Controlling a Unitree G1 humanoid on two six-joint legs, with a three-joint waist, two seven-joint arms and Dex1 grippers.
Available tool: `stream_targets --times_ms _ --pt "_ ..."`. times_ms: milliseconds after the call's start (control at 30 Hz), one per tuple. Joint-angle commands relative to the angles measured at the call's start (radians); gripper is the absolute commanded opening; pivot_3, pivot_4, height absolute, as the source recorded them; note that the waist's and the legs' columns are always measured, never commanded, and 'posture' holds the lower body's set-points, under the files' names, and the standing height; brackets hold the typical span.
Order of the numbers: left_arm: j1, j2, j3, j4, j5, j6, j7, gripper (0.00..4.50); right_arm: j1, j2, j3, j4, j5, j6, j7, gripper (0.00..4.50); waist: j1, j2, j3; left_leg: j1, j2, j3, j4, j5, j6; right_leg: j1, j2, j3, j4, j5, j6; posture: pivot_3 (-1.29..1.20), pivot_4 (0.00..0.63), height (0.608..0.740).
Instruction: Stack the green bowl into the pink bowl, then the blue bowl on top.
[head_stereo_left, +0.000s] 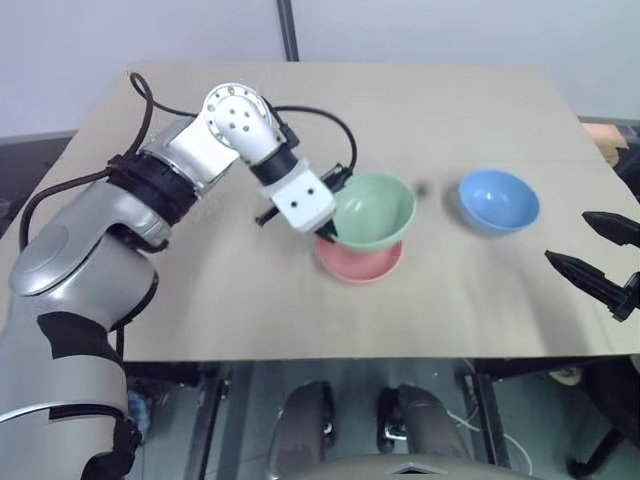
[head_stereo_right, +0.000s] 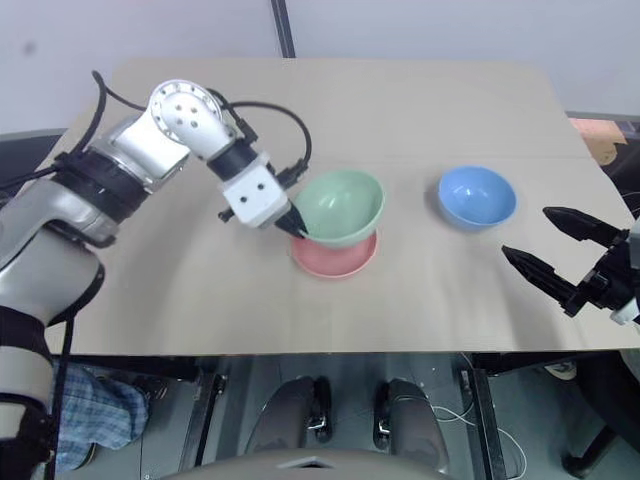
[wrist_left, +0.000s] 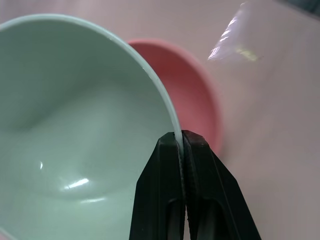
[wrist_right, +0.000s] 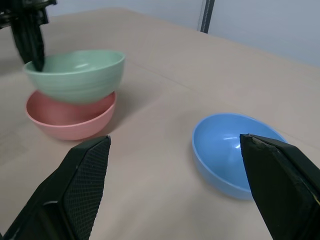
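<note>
My left gripper (head_stereo_left: 325, 235) is shut on the near rim of the pale mint-green bowl (head_stereo_left: 375, 208) and points steeply down. The green bowl sits tilted over the salmon-pink bowl (head_stereo_left: 362, 262); I cannot tell whether the two touch. In the left wrist view the black fingers (wrist_left: 167, 200) pinch the green rim, with the pink bowl (wrist_left: 192, 95) behind it. To the right, the sky-blue bowl (head_stereo_left: 498, 200) stands alone on the table. My right gripper (head_stereo_left: 566, 236) is open and empty at the table's right edge, right of the blue bowl (wrist_right: 235, 150).
The bowls stand on a beige table (head_stereo_left: 250, 310) with bare room on the left and at the back. A black pole (head_stereo_left: 288, 30) rises behind the far edge. A small dark speck (head_stereo_left: 422, 187) lies between the green and blue bowls.
</note>
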Motion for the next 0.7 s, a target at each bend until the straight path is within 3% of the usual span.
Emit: stream_targets --times_ms 33,233,333,367,400,467,633,700 --pt "-0.041 0.022 -0.027 -0.05 -0.069 -0.012 -0.004 0.02 -0.006 -0.001 -0.023 -0.015 0.0 -0.023 -0.004 4.5 0.003 0.0 0.0 0.0 0.0 -0.001 0.0 0.0 0.0 0.0 0.001 -0.001 0.0 0.0 0.0 0.0 0.15 0.74" --pt "-0.049 0.006 -0.036 -0.033 -0.09 -0.03 -0.004 0.02 -0.005 0.003 -0.025 -0.018 -0.002 -0.026 -0.006 4.5 0.001 0.0 0.0 0.0 0.0 -0.001 0.0 0.0 0.0 0.0 0.003 -0.001 0.0 0.0 0.0 0.0 0.15 0.74" --pt "-0.049 -0.018 -0.013 0.0 -0.077 -0.036 -0.004 0.8 -0.002 0.006 -0.024 -0.02 -0.003 -0.027 -0.006 4.5 0.001 0.0 0.0 0.0 0.0 -0.001 0.0 0.0 0.0 0.0 0.003 -0.001 0.0 0.0 0.0 0.0 0.15 0.74" --pt "-0.05 -0.022 -0.013 0.008 -0.07 -0.04 -0.004 1.21 -0.003 0.006 -0.023 -0.02 -0.003 -0.027 -0.007 4.5 0.001 0.0 0.0 0.0 0.0 -0.001 0.001 0.0 0.0 0.0 0.003 -0.001 0.0 0.0 0.0 0.0 0.15 0.74" --pt "-0.049 -0.026 -0.008 0.017 -0.066 -0.043 -0.004 2.15 -0.002 0.007 -0.022 -0.02 -0.003 -0.027 -0.006 4.5 0.001 0.0 0.0 0.0 0.0 -0.001 0.001 0.0 0.0 0.0 0.003 -0.001 0.0 0.0 0.0 0.0 0.15 0.74" --pt "-0.049 -0.031 -0.004 0.026 -0.062 -0.044 -0.004 2.38 -0.003 0.007 -0.022 -0.019 -0.004 -0.028 -0.005 4.5 0.0 0.0 0.0 0.0 0.0 -0.001 0.001 0.0 0.0 0.0 0.003 -0.001 0.0 0.0 0.0 0.0 0.15 0.74" --pt "-0.027 -0.058 0.103 0.072 -0.03 -0.003 -0.004 4.44 -0.019 0.002 -0.004 -0.008 -0.009 -0.028 -0.005 4.5 0.0 0.0 0.0 0.0 0.0 -0.001 0.001 0.0 0.0 0.0 0.003 -0.001 0.0 0.0 0.0 0.0 0.15 0.74" --pt "-0.007 -0.09 0.197 0.103 -0.033 0.028 -0.004 4.44 -0.027 0.001 0.004 -0.002 -0.012 -0.029 -0.003 4.5 0.0 0.0 0.0 0.0 0.0 -0.001 0.001 0.0 0.0 0.0 0.003 -0.001 0.0 0.0 0.0 0.0 0.15 0.74"
